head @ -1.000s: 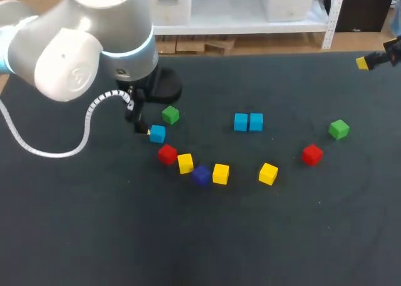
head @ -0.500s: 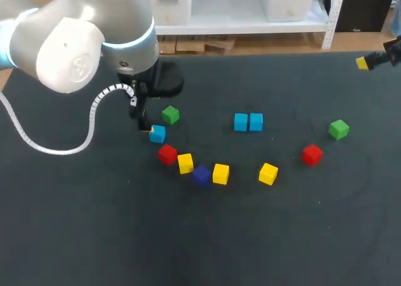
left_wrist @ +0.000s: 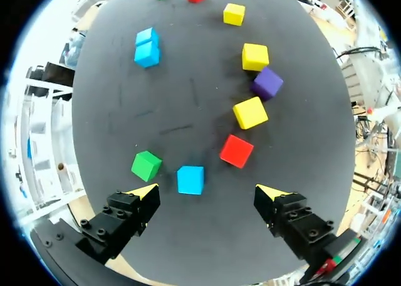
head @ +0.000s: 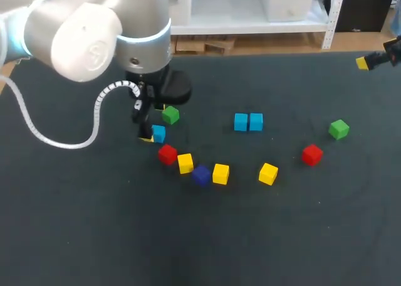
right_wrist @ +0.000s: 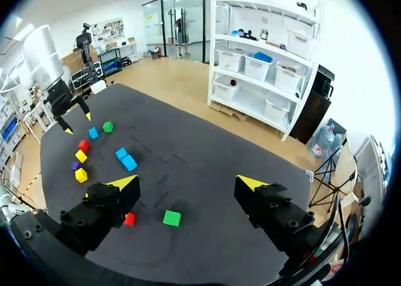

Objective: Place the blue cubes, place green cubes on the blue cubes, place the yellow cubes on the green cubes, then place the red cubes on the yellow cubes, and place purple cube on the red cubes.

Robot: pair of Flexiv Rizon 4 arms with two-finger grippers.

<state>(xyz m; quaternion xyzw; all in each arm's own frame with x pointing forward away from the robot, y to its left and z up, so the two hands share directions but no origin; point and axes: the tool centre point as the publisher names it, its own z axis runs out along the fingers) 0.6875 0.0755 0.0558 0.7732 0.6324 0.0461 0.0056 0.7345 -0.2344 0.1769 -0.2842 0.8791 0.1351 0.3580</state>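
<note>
Matt dark table [head: 250,236], perhaps cloth; smooth blue cube [left_wrist: 190,179]

We are swinging our left arm [head: 94,35] rightward over the surface [head: 282,236]. Our left end effector [left_wrist: 207,190], held wide open, is sliding in beside the lone blue cube [left_wrist: 190,180], so that the cube now sits just ahead of it. It is perhaps also lowering slightly, though the arm's bulk is hiding much of this from above.
</note>
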